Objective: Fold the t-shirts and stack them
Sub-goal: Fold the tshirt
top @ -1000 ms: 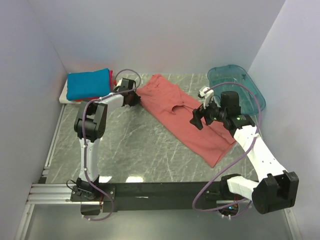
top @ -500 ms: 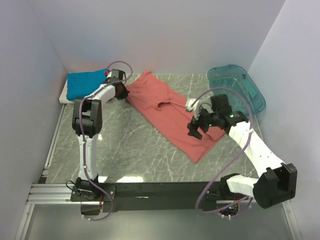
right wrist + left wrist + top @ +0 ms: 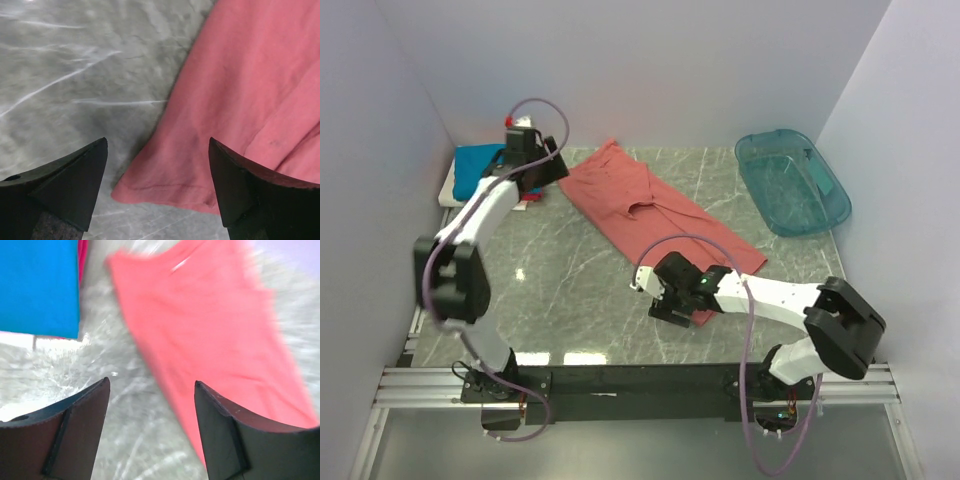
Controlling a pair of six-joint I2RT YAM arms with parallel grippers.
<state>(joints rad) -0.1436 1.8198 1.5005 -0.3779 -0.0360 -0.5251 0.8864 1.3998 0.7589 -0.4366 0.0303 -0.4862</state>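
Left hand (image 3: 151, 381) spread, nothing between the fingers, poised over bare worktop (image 3: 570, 290) between the folded stack and the far end of the salmon-pink t-shirt (image 3: 660, 215); wrist view blurred. Right hand (image 3: 157, 141) likewise spread and empty, low over that shirt's near hem corner, corner lying under the gap between the fingers, not pinched. Salmon-pink t-shirt folded lengthwise into a long strip, slantwise across mid-worktop, far end near the stack. Stack at far left corner: folded blue t-shirt (image 3: 475, 168) on top, sliver of red t-shirt (image 3: 82, 250) beneath, edge of white t-shirt (image 3: 447, 193) at bottom. Teal plastic bin (image 3: 790, 180) far right, well apart, not involved. Step in hand, by judgement: shirt laid down as a strip, lengthwise fold already made, further folds to come. Next move likely: draw left hand back from the far end toward the near left, keep right hand at the near hem corner, lift cloth only, carry over. Risks: fingers sliding on the worktop without catching thin fabric; uneven pull skewing the fold.
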